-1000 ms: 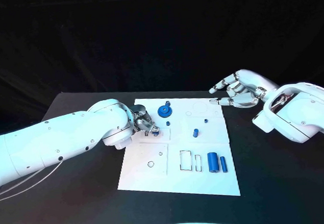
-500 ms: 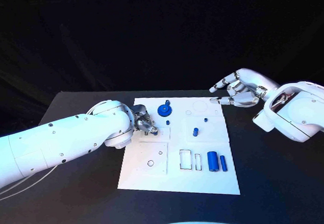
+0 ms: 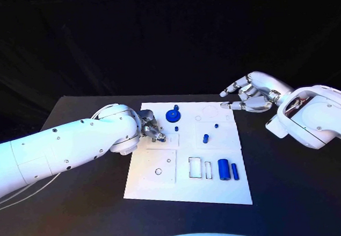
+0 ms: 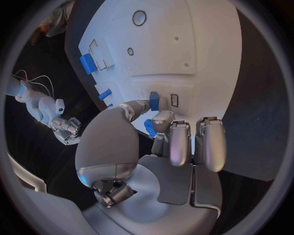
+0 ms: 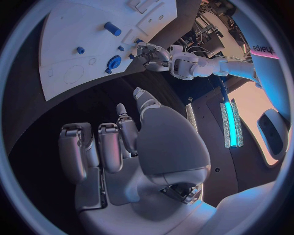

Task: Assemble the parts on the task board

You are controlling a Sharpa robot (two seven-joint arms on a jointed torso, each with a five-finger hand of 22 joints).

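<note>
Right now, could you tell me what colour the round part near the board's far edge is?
Blue; the round part shows best in the head view.

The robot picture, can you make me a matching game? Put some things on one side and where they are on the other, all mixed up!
Things:
1. left hand
2. right hand
3. two blue cylinders
4. round blue knob

Places:
A. lying side by side near the task board's front edge
B. at the board's left edge, pinching a small blue part
C. hanging off the board's far right corner, holding nothing
D. on the far part of the board

Pairs: 1-B, 2-C, 3-A, 4-D
</note>
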